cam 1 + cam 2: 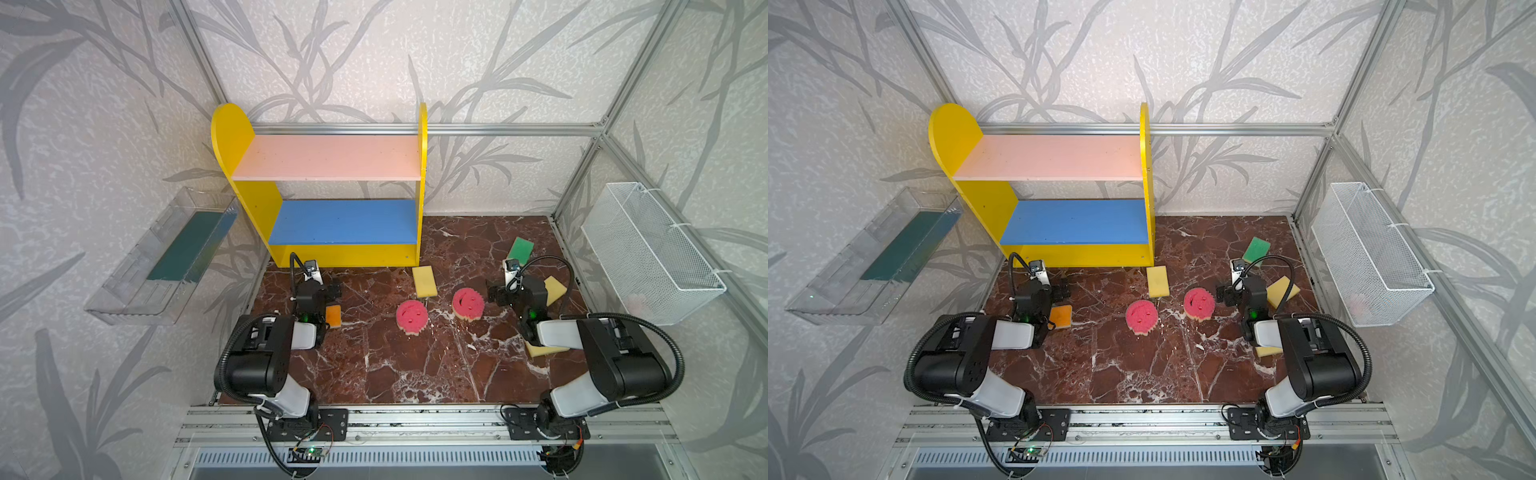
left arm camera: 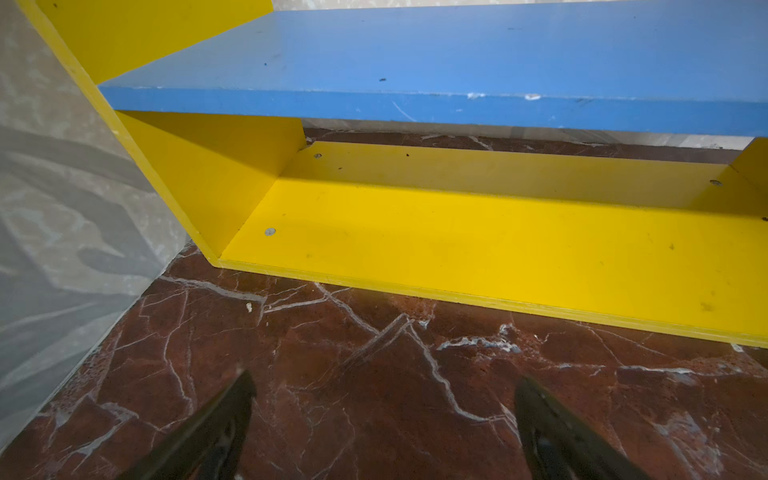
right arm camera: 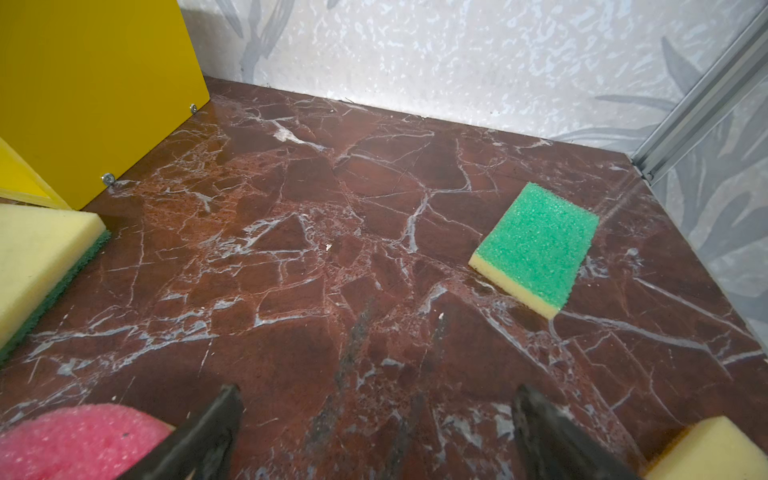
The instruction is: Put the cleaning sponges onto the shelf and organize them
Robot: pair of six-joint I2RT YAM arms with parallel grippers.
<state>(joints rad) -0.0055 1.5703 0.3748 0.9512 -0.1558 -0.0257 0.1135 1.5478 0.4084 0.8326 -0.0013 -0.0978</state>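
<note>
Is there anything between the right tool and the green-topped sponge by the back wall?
Nothing: the right wrist view shows only bare marble floor between the open right tool and the green-topped sponge.

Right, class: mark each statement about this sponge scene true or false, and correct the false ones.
A sponge sits on the pink board. False: that board is bare.
The left pink smiley sponge and the right pink smiley sponge both lie on the marble. True.
The green-topped sponge lies scrub face up. True.
The left fingers grip the orange sponge. False: they stand open and empty; that sponge lies on the marble.
The wire basket hangs on the left-hand wall. False: it hangs on the right-hand wall.
</note>
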